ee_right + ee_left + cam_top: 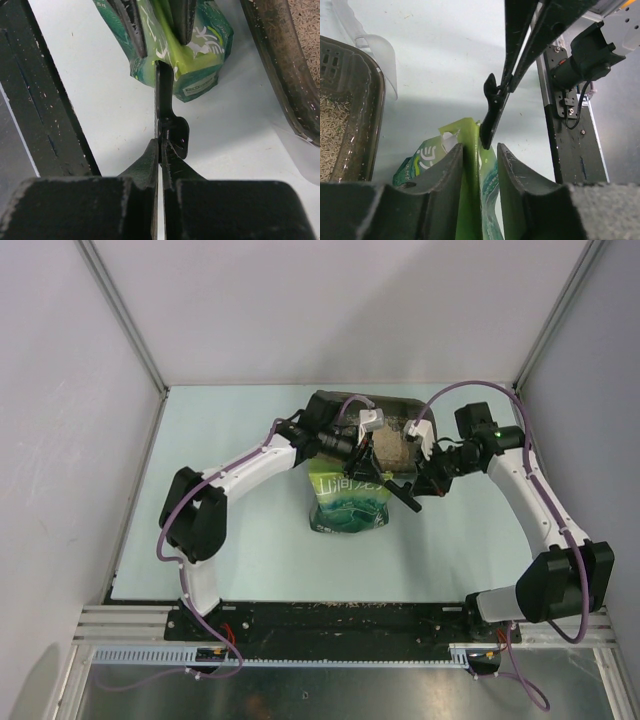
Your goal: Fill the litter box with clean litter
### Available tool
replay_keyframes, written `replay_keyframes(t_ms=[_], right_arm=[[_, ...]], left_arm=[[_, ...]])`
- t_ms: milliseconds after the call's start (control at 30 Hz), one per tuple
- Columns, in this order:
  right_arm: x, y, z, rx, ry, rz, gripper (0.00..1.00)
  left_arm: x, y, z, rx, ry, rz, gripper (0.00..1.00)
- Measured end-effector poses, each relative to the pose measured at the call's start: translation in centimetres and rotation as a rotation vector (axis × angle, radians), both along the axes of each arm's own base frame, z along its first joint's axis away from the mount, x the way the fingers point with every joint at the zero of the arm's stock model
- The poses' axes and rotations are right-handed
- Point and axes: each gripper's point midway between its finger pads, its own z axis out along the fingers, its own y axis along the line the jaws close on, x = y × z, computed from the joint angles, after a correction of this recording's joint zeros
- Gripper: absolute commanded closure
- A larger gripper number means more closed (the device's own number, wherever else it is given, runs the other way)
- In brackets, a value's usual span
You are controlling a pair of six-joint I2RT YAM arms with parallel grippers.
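Litter box beside left gripper

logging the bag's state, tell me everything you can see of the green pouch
The green pouch is glossy plastic film, green with white characters, yellow-green at its top. Its base rests on the table beside the litter box. Its top edge sits between the fingers of the left pincer; whether clamped is unclear. A black tool held in the shut right pincer meets that edge.
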Motion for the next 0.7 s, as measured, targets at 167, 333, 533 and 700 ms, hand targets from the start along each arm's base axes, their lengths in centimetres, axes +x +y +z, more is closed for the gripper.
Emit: replay_keyframes(t_ms=[167, 333, 533, 700], right_arm=[[0.6, 0.3, 0.1, 0.011, -0.002, -0.014, 1.00], [1.0, 0.7, 0.6, 0.035, -0.015, -0.019, 1.00], [1.0, 1.2, 0.8, 0.060, -0.004, -0.016, 1.00], [1.2, 1.4, 0.5, 0.060, 0.003, -0.016, 1.00]], left_arm=[[-0.3, 0.0, 0.1, -0.008, 0.008, -0.016, 0.52], [-0.5, 0.0, 0.2, -0.010, 0.014, -0.025, 0.53], [-0.5, 0.1, 0.1, -0.009, 0.011, -0.023, 0.88], [-0.4, 0.1, 0.0, -0.010, 0.007, -0.028, 1.00]])
